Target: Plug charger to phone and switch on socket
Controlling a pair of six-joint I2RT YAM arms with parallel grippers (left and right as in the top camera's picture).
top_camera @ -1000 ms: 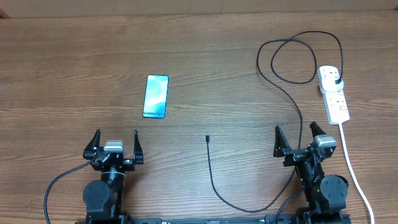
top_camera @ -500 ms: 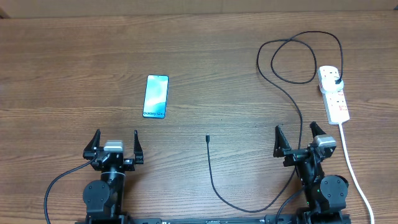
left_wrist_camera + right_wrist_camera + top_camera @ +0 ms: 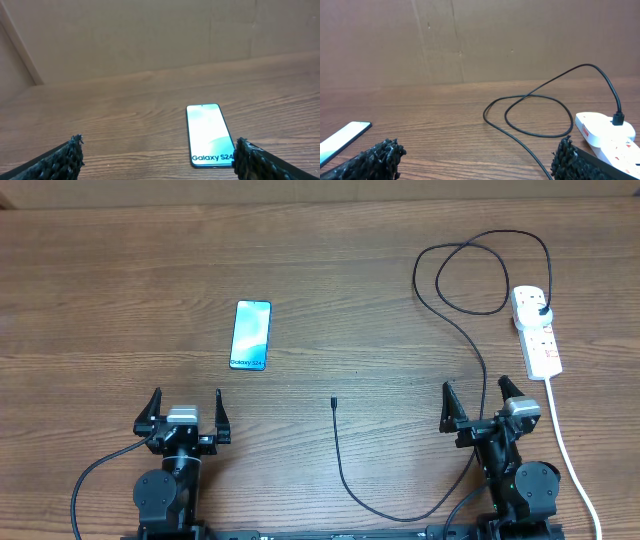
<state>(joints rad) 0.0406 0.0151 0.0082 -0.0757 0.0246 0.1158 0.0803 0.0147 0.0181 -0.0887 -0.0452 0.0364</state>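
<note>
My left claw hovers above the table, just nearside of the phone, pointing toward it, spread wide and empty. My right claw rests well right of the phone, likewise spread and empty.

We find the phone flat on the table, ahead of our left gripper and slightly to its right. The charger's connector tip lies between our grippers, left of the right gripper. Its cable runs back toward us, curves right, passes under the right gripper and loops ahead of it. Its plug sits in the far end of the power strip, ahead-right of that gripper. The strip's cord trails back along the gripper's right.
</note>
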